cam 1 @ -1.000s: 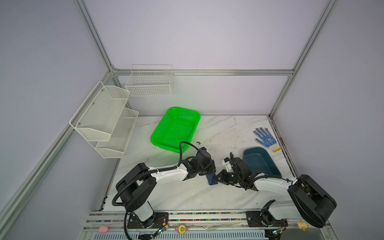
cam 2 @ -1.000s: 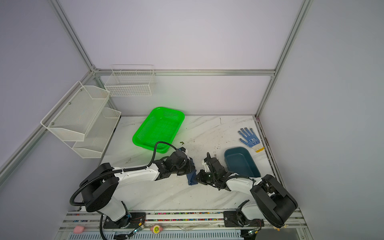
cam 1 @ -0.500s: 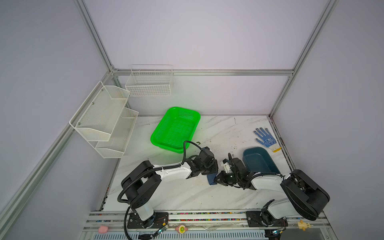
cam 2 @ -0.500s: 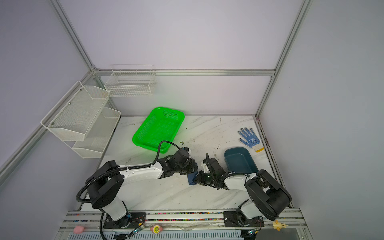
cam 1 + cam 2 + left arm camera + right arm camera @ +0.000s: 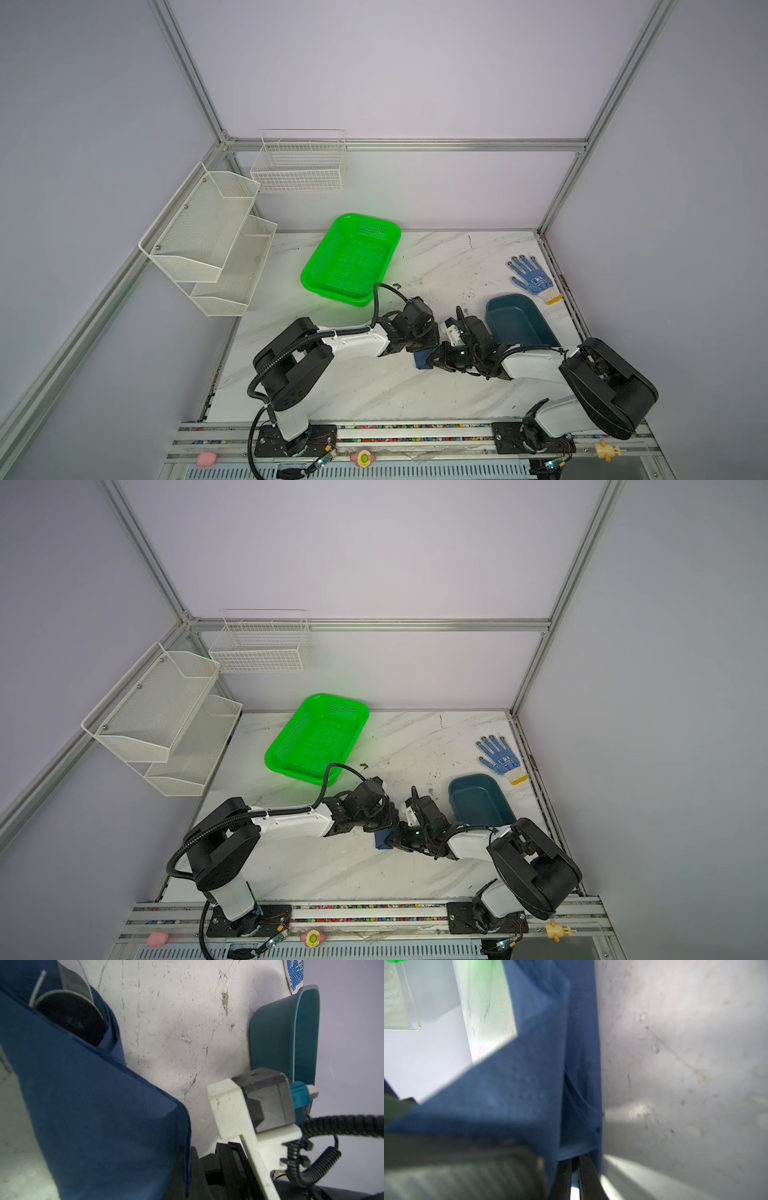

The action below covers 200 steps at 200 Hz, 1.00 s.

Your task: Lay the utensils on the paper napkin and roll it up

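Note:
The paper napkin (image 5: 423, 360) (image 5: 382, 840) is a small dark navy bundle on the marble table, between my two grippers in both top views. In the left wrist view the paper napkin (image 5: 93, 1105) is folded over the utensils: a spoon bowl (image 5: 70, 1020) and a serrated knife blade (image 5: 72, 979) show in its open end. My left gripper (image 5: 422, 350) (image 5: 384, 828) is shut on the napkin's far edge. My right gripper (image 5: 435, 360) (image 5: 395, 840) (image 5: 576, 1174) meets the bundle from the right, its fingers (image 5: 586, 1178) nearly together on a fold of the napkin (image 5: 508, 1084).
A dark teal tray (image 5: 519, 320) (image 5: 270, 1043) stands just right of the grippers. A blue-dotted white glove (image 5: 532, 278) lies behind it. A green basket (image 5: 353, 257) sits at the back left. White wire racks (image 5: 208, 241) hang on the left wall.
Both grippers have stayed at the napkin bundle. The left arm's elbow has swung a little to the right, and the right arm's elbow has drawn slightly inward.

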{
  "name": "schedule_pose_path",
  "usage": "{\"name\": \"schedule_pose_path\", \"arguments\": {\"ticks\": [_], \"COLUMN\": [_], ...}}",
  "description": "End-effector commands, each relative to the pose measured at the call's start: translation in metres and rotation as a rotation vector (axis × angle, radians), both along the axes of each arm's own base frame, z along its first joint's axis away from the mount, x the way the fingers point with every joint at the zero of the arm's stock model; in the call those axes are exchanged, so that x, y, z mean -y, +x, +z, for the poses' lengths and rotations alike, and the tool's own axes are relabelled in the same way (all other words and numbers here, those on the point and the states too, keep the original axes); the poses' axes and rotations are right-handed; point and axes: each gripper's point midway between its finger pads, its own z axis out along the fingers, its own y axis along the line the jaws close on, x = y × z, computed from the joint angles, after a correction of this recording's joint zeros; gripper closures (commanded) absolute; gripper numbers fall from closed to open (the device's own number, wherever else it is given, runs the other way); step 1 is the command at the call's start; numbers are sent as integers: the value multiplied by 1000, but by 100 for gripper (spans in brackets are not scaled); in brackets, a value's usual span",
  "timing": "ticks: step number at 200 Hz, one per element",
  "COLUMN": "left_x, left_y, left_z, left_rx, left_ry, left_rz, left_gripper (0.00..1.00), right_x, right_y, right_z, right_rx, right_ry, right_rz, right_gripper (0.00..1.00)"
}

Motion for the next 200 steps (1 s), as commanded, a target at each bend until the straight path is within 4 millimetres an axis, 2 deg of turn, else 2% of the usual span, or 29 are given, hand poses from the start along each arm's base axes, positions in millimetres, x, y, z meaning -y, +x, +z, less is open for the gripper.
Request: {"name": "schedule_pose_path", "arguments": {"ticks": [1,44,90,101,107,149,183,200], "left_x": [28,26,28,28,29,30,31,32], "left_y": [14,16,16,16,16,16,15,15], "left_z": [41,41,42,42,42,43,40,41], "left_rx": [56,68,64,65,64,60,54,54], "left_ry": [-100,-92,-95,-96,-97,-104,-102,-105], "left_rz": [-6,1,-5,-7,-7,-12,-13,-15], "left_gripper": [100,100,100,100,100,100,100,100], "right_x": [9,23,18,16,15,5,13,9], "right_y": [-3,-4,-6,-6,-5,4,18,21], "right_z": [2,13,46,49,49,44,37,33], "right_rx": [-2,8,88,93,91,80,112,108], "right_ry": [-12,-27,90,113,115,126,71,59], "right_rz": [-41,-123,-114,-112,-111,-125,-201,-190], "right_gripper": [83,69,40,37,32,28,27,27]}}
